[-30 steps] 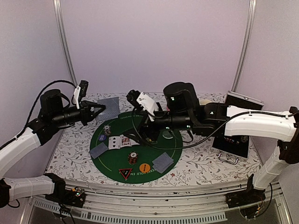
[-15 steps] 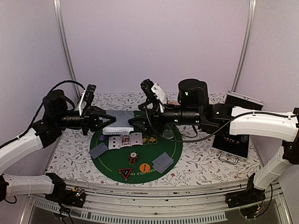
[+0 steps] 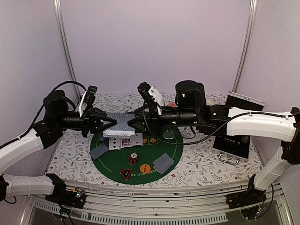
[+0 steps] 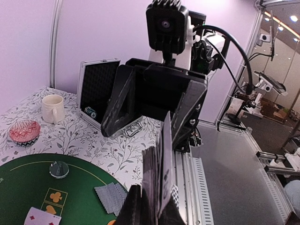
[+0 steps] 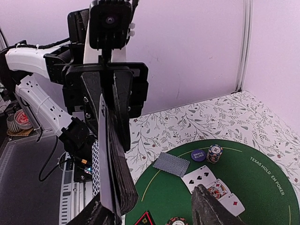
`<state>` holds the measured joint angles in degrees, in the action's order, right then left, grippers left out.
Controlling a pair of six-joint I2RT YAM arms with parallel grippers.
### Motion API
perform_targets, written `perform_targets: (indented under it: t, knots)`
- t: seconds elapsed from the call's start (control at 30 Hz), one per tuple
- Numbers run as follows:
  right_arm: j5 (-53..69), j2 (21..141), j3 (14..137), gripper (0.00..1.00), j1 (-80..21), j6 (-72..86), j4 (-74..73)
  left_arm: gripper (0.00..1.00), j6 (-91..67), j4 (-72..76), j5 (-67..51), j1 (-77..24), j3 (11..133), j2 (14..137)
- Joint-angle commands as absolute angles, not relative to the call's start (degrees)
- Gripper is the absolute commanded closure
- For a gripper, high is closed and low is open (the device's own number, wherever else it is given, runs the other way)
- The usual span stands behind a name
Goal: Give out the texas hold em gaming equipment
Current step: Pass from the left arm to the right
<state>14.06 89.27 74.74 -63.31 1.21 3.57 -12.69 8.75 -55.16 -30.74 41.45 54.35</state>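
My left gripper [image 3: 108, 124] is shut on a deck of grey-blue-backed cards [image 3: 118, 125], held on edge above the green mat [image 3: 173, 150]. One card stands out from the deck [image 4: 166, 154]. My right gripper [image 3: 134, 121] is open and faces the deck, its fingers [image 4: 119, 105] on either side of the deck's far end [image 5: 115, 173]. On the mat lie face-up cards [image 3: 125, 141], two face-down piles [image 3: 99, 151] [image 3: 163, 162], a chip stack [image 3: 133, 158], an orange button [image 3: 145, 167], a triangular marker [image 3: 125, 174], a pale-green button [image 3: 168, 135], a blue button [image 5: 198, 154] and another chip stack [image 5: 214, 153].
An open black case [image 3: 236, 136] stands at the right of the floral tablecloth [image 3: 70, 154]. A cream mug [image 4: 52, 108] and a pink-patterned bowl [image 4: 24, 131] sit at the back right, behind my right arm.
My right gripper has turned toward the deck. My left gripper has carried the deck toward the centre; the two now meet.
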Motion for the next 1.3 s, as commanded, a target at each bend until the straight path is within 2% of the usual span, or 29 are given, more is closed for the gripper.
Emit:
perform_targets:
  t: [0.0, 0.2, 0.33, 0.5, 0.6, 0.8, 0.87, 1.0, 1.27]
  knots:
    - [17.89, 91.68, 77.04, 0.44, -63.27, 1.48, 4.56, 1.0, -14.32, 12.79, -57.55, -31.38, 40.4, 53.89]
    - [21.58, 94.67, 78.7, 0.49, -63.26, 2.31, 4.1, 1.0, -14.77, 13.8, -58.62, -31.46, 40.12, 53.46]
    - [23.54, 95.58, 79.24, 0.58, -63.26, 2.55, 4.17, 1.0, -14.68, 13.79, -58.62, -31.46, 40.07, 53.51]
    - [25.67, 96.28, 79.95, 0.79, -63.26, 2.23, 2.85, 1.0, -14.59, 13.79, -58.83, -31.46, 40.03, 53.49]
    - [26.2, 96.33, 80.34, 0.95, -63.23, 1.85, 1.95, 1.0, -14.75, 14.05, -59.26, -31.48, 40.01, 53.69]
    - [24.89, 95.21, 80.33, 0.98, -62.72, 1.67, 0.96, 0.99, -15.26, 14.19, -60.37, -31.61, 39.99, 54.9]
    - [24.46, 94.43, 80.04, 0.98, -62.47, 1.75, 1.01, 0.92, -15.29, 14.17, -60.47, -31.64, 39.92, 55.16]
    - [23.91, 92.62, 78.95, 0.98, -62.01, 2.43, 2.15, 0.7, -14.59, 14.23, -60.71, -31.88, 39.35, 55.17]
    - [24.38, 89.89, 76.47, 0.98, -61.35, 3.92, 4.97, 0.53, -12.34, 12.62, -59.28, -32.8, 38.94, 55.31]
